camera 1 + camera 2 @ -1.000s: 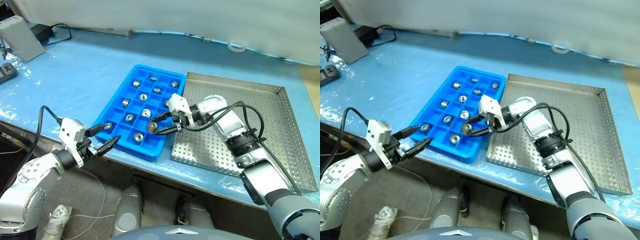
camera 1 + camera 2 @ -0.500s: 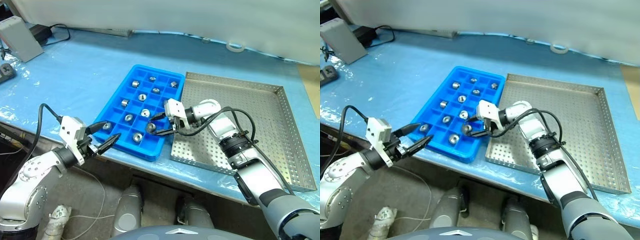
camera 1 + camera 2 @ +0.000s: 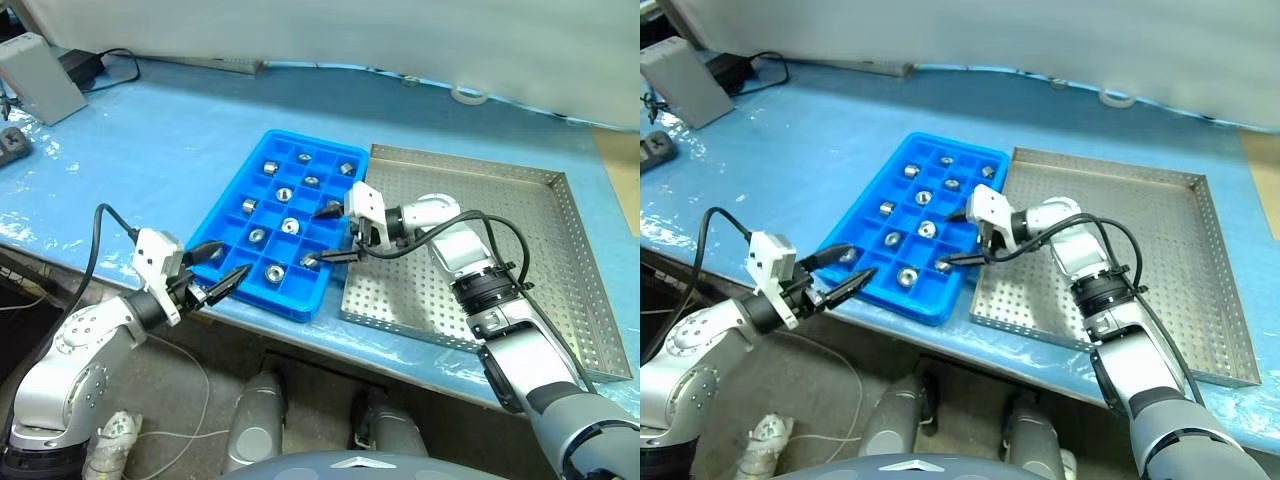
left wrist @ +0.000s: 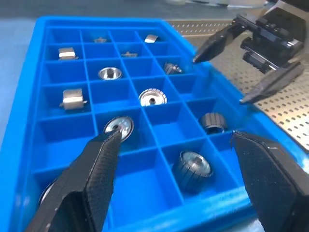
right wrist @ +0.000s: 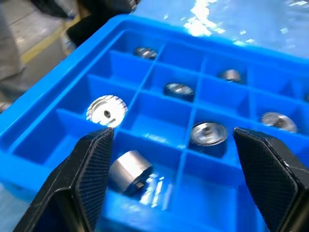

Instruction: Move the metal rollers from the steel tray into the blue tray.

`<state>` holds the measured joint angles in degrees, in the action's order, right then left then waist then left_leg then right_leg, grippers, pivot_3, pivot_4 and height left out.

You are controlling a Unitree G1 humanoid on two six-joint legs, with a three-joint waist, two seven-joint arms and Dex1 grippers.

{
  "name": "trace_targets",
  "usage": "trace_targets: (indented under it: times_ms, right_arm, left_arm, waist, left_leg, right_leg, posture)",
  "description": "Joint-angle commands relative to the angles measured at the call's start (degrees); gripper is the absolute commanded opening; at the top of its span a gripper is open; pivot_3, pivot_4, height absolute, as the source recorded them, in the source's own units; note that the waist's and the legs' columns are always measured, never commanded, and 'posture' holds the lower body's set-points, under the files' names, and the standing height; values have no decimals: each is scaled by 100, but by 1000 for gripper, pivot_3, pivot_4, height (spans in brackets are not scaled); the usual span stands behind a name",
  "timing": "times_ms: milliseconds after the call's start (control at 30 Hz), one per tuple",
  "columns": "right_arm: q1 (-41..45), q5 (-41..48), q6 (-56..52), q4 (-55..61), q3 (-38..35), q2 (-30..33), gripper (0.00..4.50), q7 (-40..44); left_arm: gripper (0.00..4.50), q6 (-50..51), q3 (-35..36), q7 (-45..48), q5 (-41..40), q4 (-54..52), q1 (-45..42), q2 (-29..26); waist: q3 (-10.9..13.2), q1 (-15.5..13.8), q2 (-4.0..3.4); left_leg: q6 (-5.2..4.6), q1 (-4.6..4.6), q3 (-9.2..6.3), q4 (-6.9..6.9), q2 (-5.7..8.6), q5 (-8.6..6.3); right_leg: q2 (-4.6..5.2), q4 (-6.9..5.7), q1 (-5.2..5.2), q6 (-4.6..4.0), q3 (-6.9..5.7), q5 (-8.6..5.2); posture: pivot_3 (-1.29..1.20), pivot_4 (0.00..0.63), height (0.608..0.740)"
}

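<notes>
The blue tray (image 3: 262, 176) lies on the table with several metal rollers (image 3: 272, 271) in its compartments. To its right sits the steel tray (image 3: 520, 250). My right gripper (image 3: 316, 238) hovers open over the blue tray's near right corner, nothing between its fingers. One roller (image 5: 127, 171) lies on its side in the compartment just under it, the same roller (image 4: 212, 122) lying below the right gripper's lower finger in the left wrist view. My left gripper (image 3: 232, 260) is open at the blue tray's near edge, pointing into it and holding nothing.
A grey box (image 3: 38, 75) with a black cable, and a power strip (image 3: 8, 145), are at the back left. A roll of tape (image 3: 473, 95) lies behind the steel tray. The table's front edge runs just below both trays.
My right gripper has opened and let its roller drop into a near right compartment of the blue tray. My left gripper has edged closer to the tray.
</notes>
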<state>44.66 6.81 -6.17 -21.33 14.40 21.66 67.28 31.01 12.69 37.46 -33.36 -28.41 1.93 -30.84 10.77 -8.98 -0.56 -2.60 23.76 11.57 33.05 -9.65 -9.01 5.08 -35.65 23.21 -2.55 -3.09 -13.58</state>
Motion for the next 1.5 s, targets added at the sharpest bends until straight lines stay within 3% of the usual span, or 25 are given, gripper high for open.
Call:
trace_targets:
  times_ms: [33,333,700,1067,1500]
  right_arm:
    - [50,120,-119,300,-416,-153,4127,-668]
    - [362,-369,-22,-268,-1549,-894,4127,-4211]
    - [-131,-1302,-452,172,-1675,-653,4127,-6161]
    - [-836,-1625,-921,1151,-1647,-679,4127,-6783]
    - [-927,-1722,-1079,1466,-1658,-701,4127,-7154]
  left_arm:
    - [3879,-207,-94,-287,174,319,-589,160]
    - [3879,-797,-779,-834,874,2195,-2869,1218]
    - [3879,-1326,-1263,-411,1177,3756,-4034,1945]
    - [3879,-1461,-1383,-21,1205,4267,-4414,2296]
    - [3879,-1504,-1427,94,1320,4434,-4399,2386]
  waist:
    - [0,6,0]
    - [-2,70,4]
    - [-2,382,6]
    - [-2,649,7]
    - [-2,679,6]
  left_leg:
    - [2,-1,0,0,0,2]
    - [46,1,-1,2,4,31]
    - [37,29,-1,0,7,26]
    - [18,26,1,9,5,20]
    - [-4,24,1,13,5,24]
  right_leg:
    - [0,-4,0,0,0,0]
    - [0,-13,6,-3,2,4]
    - [0,-9,29,0,0,6]
    - [-1,-11,25,-1,0,6]
    - [-1,-10,22,-1,1,6]
  posture:
    - [261,150,740]
    - [129,150,740]
    - [-44,150,740]
    - [-125,150,740]
    - [-145,150,740]
